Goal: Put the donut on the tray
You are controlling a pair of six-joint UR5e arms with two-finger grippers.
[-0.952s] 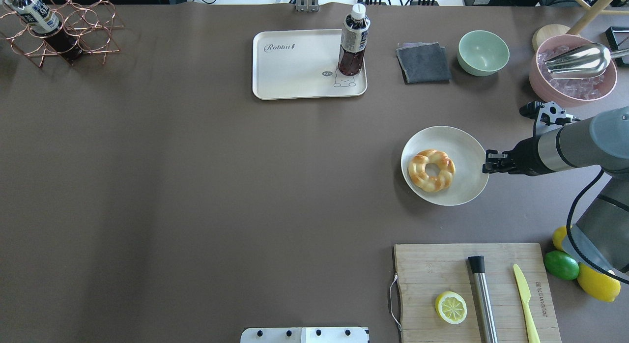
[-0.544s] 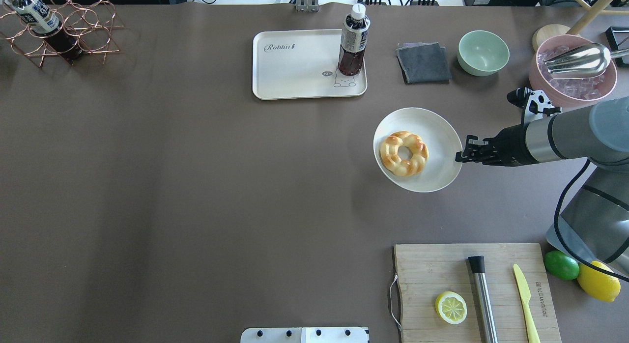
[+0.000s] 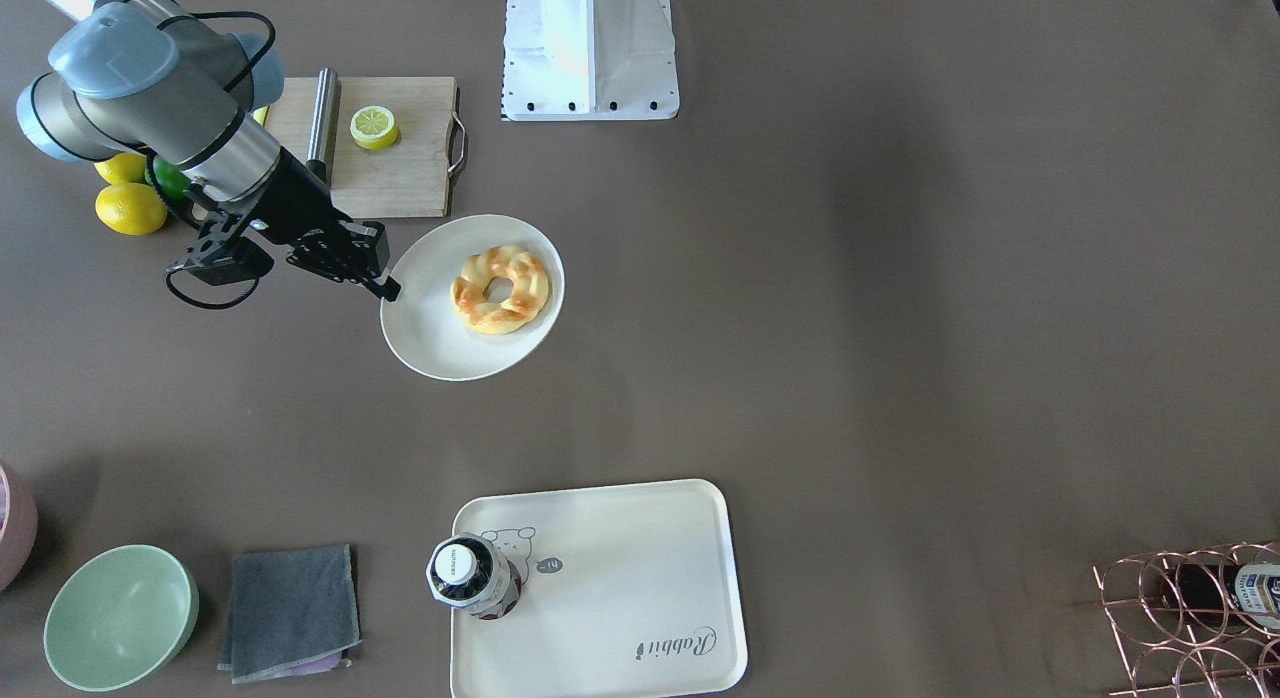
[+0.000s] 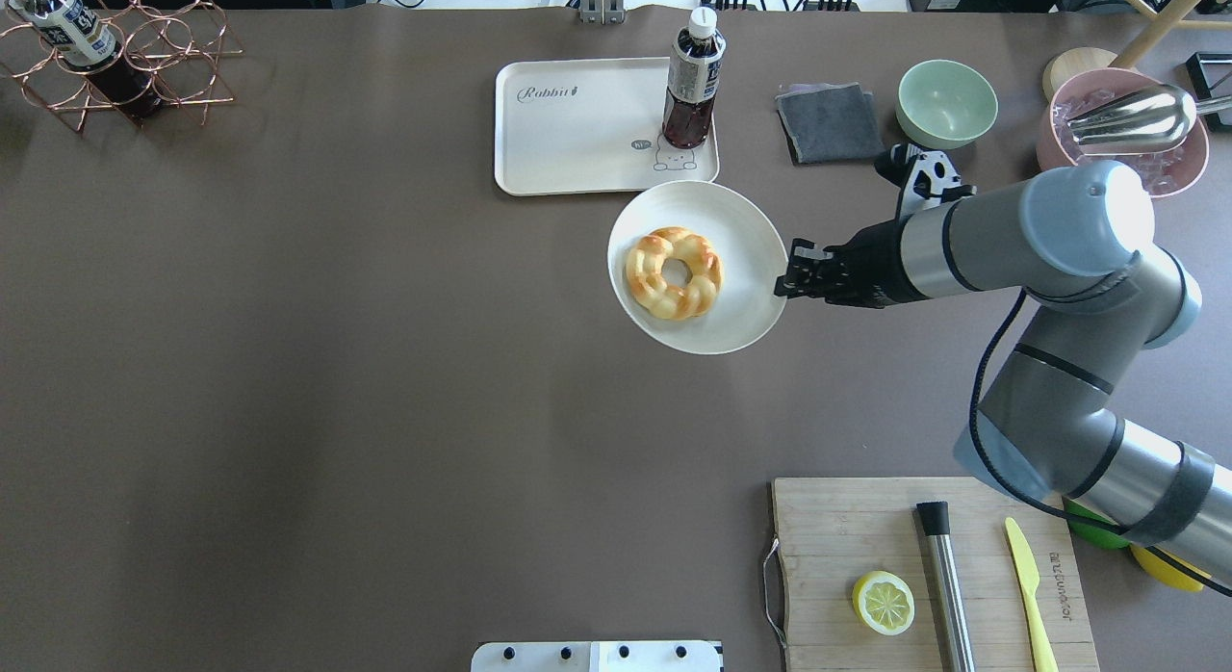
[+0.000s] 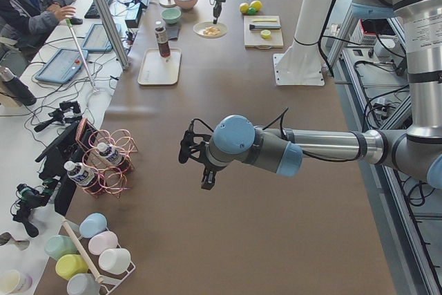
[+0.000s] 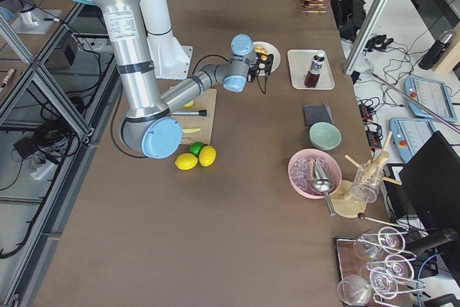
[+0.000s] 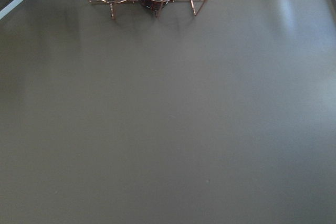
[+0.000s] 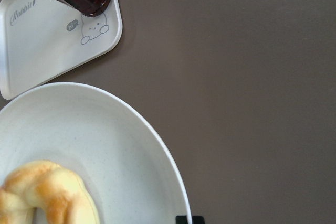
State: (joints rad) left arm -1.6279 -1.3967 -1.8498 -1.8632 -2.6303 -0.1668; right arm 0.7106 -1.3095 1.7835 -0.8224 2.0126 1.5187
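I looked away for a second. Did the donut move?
Yes. The donut, on the plate held by the right gripper, moved left and up the view, toward the tray.

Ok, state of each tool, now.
Left tool: holding nothing; open or shut, cannot tell, only seen from the side.
Right tool: shut on the plate carrying the donut.

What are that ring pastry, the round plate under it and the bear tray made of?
The donut: glossy, evenly golden braid; real dough or a foam replica, I cannot tell. The plate: off-white, matte, faintly speckled; probably melamine or fibre plastic rather than ceramic. The tray: cream, smooth satin surface with printed bear; likely similar plastic.
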